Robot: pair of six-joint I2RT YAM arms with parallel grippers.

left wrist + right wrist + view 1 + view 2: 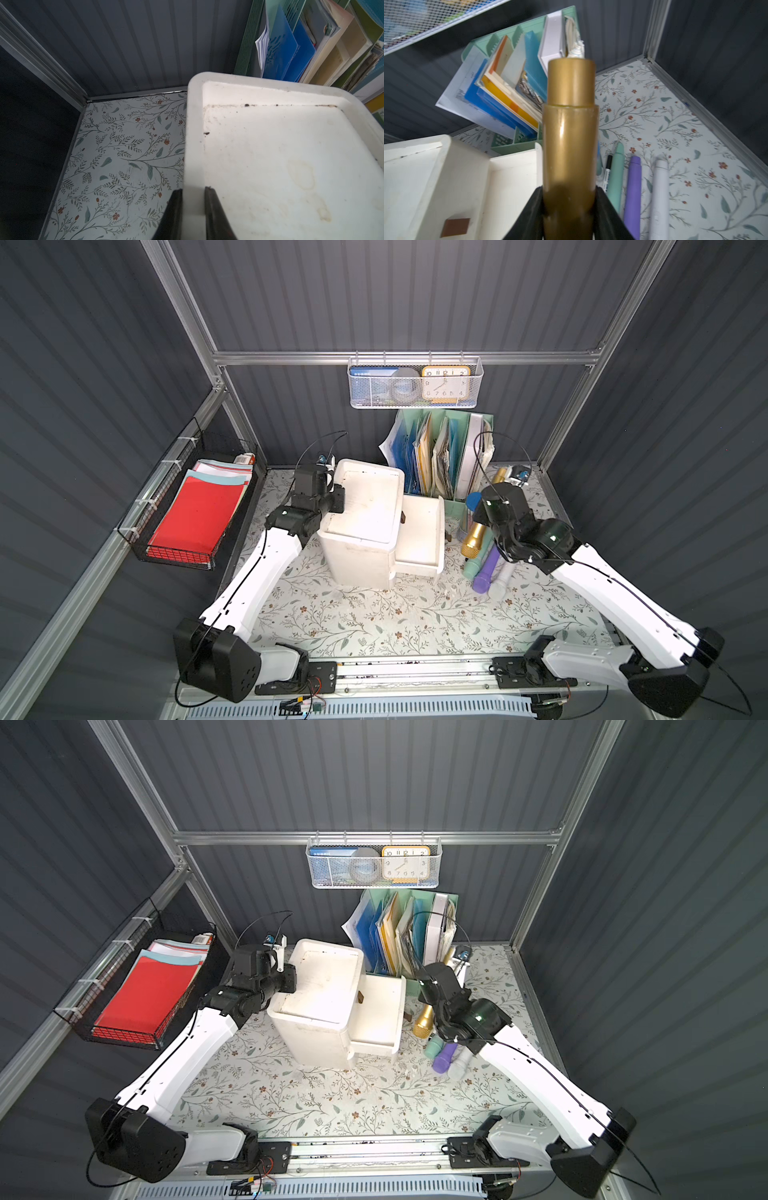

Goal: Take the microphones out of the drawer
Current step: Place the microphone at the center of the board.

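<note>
Microphone out of the drawer: we judge the task nearly done.
Our right end effector (570,199) is clamped on the gold microphone (473,541), over the desk (374,614) just beside the open, empty-looking drawer (419,526). Our left end effector (193,199) pinches the drawer unit (194,135) by its rim — only a set-down seems left.

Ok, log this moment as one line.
left gripper: shut on drawer unit rim | right gripper: shut on gold microphone | drawer: open, microphone outside it

Cool overhead light brightens the floral tabletop (374,614); dark walls (415,302) are dim. Top-view edges bend, wide-angle. Glare streaks the gold microphone (569,135), its near end soft, perhaps out of focus.
</note>
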